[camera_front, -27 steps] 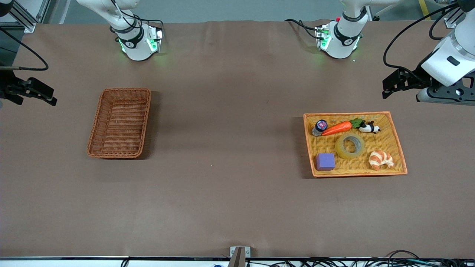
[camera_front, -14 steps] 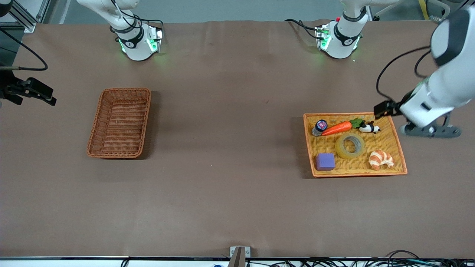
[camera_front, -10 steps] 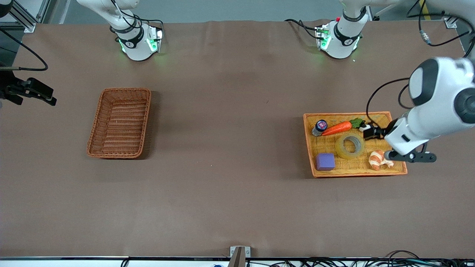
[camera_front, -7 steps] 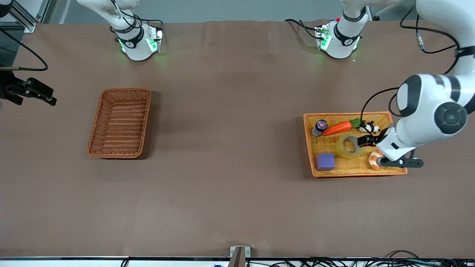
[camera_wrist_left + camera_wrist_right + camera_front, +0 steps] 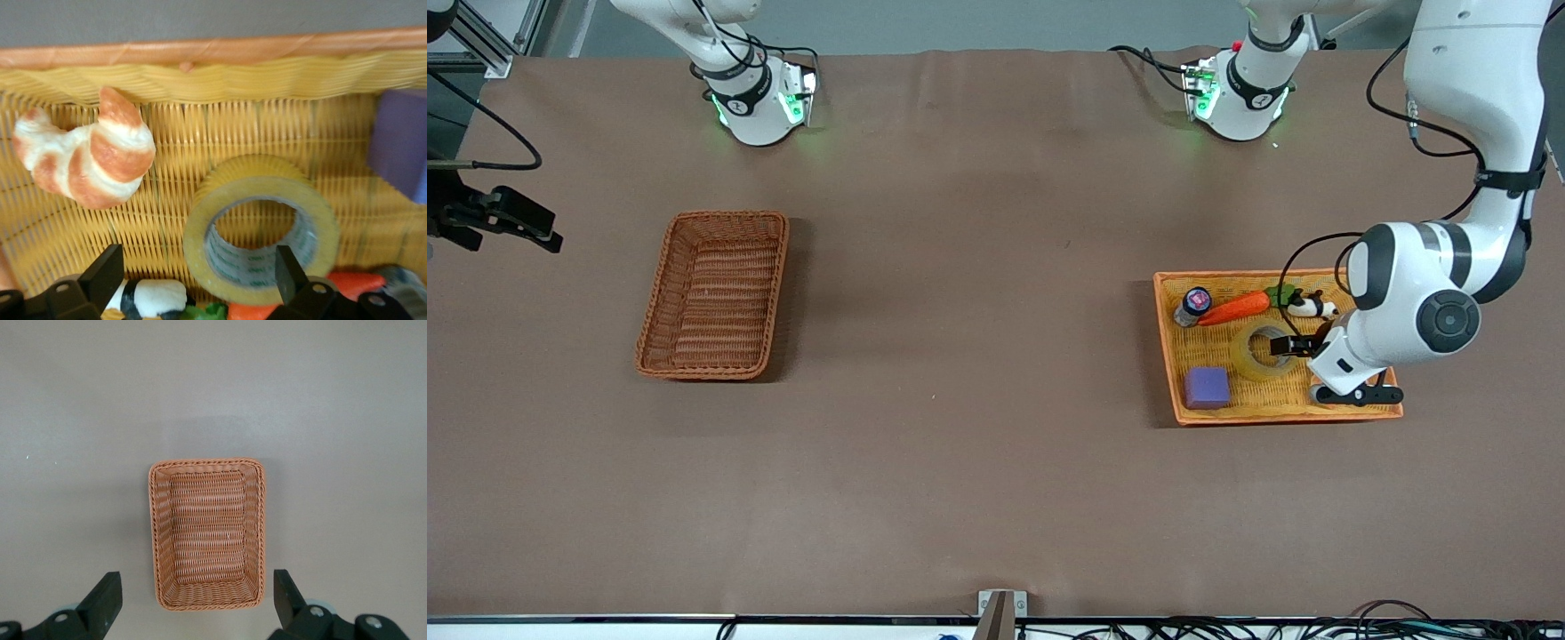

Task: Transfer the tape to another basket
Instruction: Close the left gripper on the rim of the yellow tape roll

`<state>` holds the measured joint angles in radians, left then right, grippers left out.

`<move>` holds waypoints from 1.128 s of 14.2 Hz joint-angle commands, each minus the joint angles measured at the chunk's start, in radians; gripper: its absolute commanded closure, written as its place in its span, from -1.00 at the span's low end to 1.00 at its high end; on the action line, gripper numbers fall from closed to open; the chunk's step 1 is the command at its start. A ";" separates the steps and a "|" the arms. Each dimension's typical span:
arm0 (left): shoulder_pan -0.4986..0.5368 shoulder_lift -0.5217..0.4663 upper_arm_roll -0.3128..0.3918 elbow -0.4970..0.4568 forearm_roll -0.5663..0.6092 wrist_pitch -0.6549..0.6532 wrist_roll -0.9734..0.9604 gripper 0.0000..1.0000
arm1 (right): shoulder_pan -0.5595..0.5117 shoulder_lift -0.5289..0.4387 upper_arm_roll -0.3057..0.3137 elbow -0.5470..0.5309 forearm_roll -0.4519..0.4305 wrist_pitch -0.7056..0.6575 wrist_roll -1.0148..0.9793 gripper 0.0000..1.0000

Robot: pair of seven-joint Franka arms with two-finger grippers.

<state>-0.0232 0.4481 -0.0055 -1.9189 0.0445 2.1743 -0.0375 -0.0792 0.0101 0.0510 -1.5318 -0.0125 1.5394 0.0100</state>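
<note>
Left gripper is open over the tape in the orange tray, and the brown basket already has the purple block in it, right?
Not quite. The front view shows the purple block in the orange tray, beside the tape; the right wrist view shows nothing in the brown basket. The left gripper is indeed open over the tape. The right gripper waits above the basket.

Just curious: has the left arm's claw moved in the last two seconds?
Yes. The left claw came from outside the orange-rimmed woven tray to over it.

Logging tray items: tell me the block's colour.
Purple; the block shows best in the front view.
</note>
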 commanded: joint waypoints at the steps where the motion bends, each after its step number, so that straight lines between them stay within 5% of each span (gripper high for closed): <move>1: 0.000 0.020 0.002 -0.055 0.012 0.074 0.008 -0.96 | -0.011 -0.002 0.001 -0.002 0.020 -0.005 -0.015 -1.00; 2: 0.000 0.030 0.004 -0.069 0.012 0.094 0.010 -0.79 | -0.011 -0.002 0.001 -0.002 0.020 -0.005 -0.015 -1.00; 5: 0.014 0.034 0.006 -0.087 0.012 0.104 0.010 0.46 | -0.011 -0.002 0.001 -0.002 0.020 -0.005 -0.015 -1.00; 7: 0.028 0.029 0.006 -0.095 0.014 0.104 0.014 0.92 | -0.011 -0.002 0.001 -0.002 0.020 -0.008 -0.015 -1.00; 13: 0.029 -0.116 -0.020 -0.069 0.015 -0.046 0.013 0.98 | -0.011 -0.002 0.001 -0.001 0.020 -0.009 -0.015 -1.00; 16: 0.031 -0.163 -0.135 0.044 0.014 -0.166 -0.025 0.98 | -0.011 -0.002 0.001 -0.001 0.020 -0.007 -0.015 -1.00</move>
<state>0.0054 0.3361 -0.0682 -1.9335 0.0449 2.0945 -0.0367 -0.0803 0.0102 0.0501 -1.5319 -0.0125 1.5368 0.0098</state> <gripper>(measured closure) 0.789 0.000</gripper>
